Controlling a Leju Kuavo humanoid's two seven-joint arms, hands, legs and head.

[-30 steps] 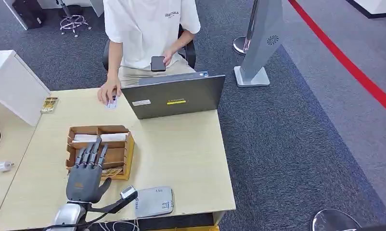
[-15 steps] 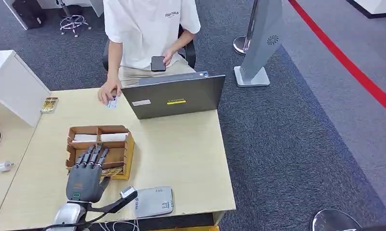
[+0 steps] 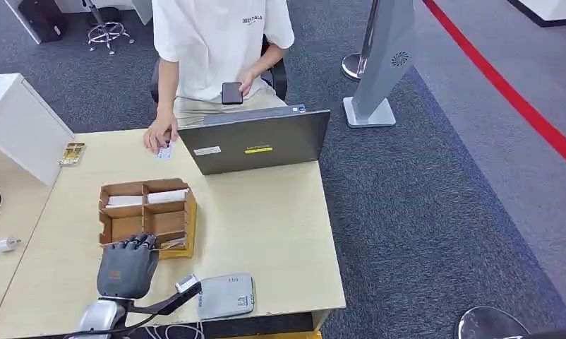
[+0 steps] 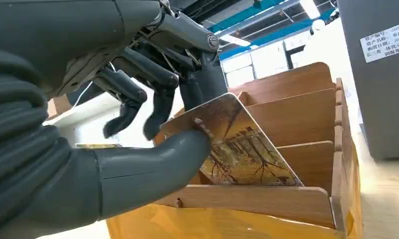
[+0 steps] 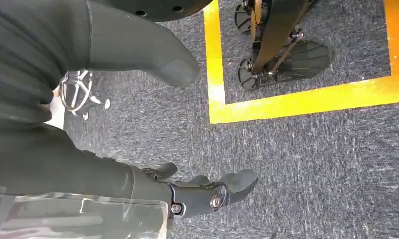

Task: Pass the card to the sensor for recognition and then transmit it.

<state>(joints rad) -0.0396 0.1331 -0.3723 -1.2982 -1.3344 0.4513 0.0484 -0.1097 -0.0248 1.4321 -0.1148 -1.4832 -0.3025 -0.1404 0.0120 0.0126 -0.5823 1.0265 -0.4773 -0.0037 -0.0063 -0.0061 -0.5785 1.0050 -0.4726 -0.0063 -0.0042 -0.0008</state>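
Head view: bright, even overhead light; soft, short shadows on my table (image 3: 266,226); sharp throughout. Left wrist view: my left hand (image 4: 138,99) dark against bright ceiling strip lights (image 4: 307,7); nearest cover soft. Right wrist view: evenly lit carpet (image 5: 312,164); my right hand (image 5: 138,59) blurred close up.

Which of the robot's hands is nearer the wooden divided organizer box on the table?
Left. The left hand is at the wooden divided organizer box, touching a picture card in it. The right hand hangs over grey carpet, away from it.
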